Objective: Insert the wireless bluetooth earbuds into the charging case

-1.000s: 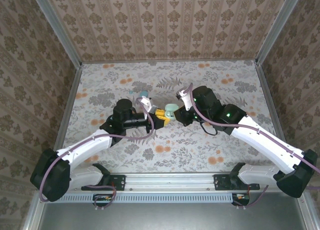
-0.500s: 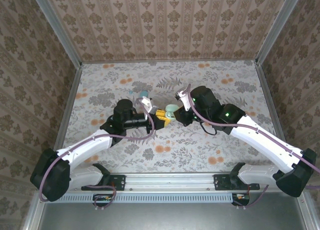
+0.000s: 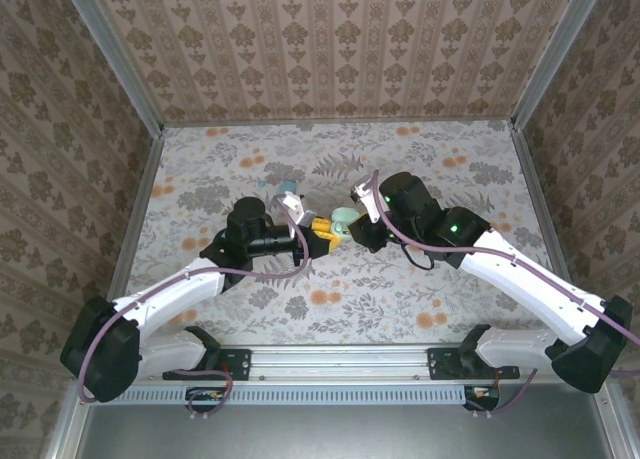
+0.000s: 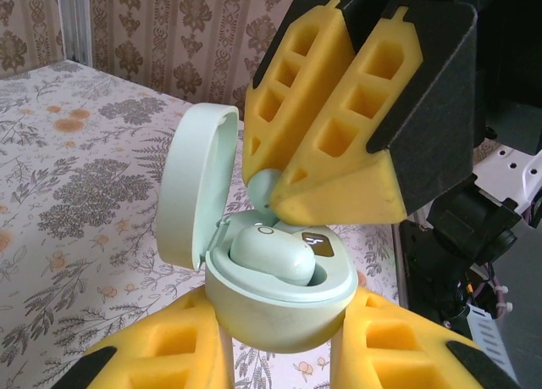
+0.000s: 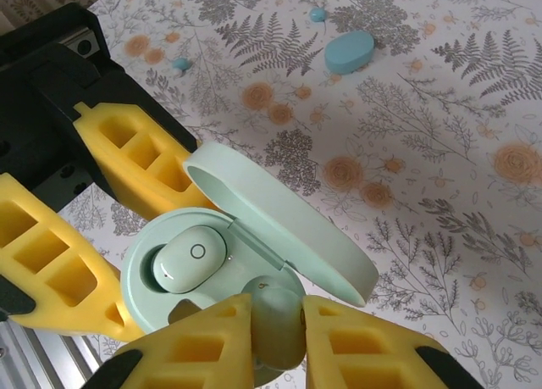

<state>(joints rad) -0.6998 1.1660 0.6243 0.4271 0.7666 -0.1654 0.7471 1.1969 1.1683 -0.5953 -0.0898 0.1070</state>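
Note:
My left gripper [image 4: 279, 342] is shut on the base of an open mint-green charging case [image 4: 279, 308], whose lid [image 4: 199, 186] stands up at the left. One mint earbud [image 4: 271, 252] lies seated in the near socket. My right gripper [image 5: 278, 334] is shut on a second mint earbud [image 5: 278, 314], its tip at the case's other socket beside the seated earbud [image 5: 190, 258]. In the top view the two grippers meet over the table's middle, left gripper [image 3: 322, 230] and right gripper [image 3: 352, 227], with the case [image 3: 342, 219] between them.
A teal-blue oval case [image 5: 349, 52] lies shut on the floral table behind, with two tiny light-blue bits [image 5: 318, 14] [image 5: 180, 63] near it. Patterned walls close in the table on three sides. The metal rail [image 3: 350, 359] runs along the near edge.
My right gripper has stayed almost still at the case with the earbud. The left arm and the case have stayed still.

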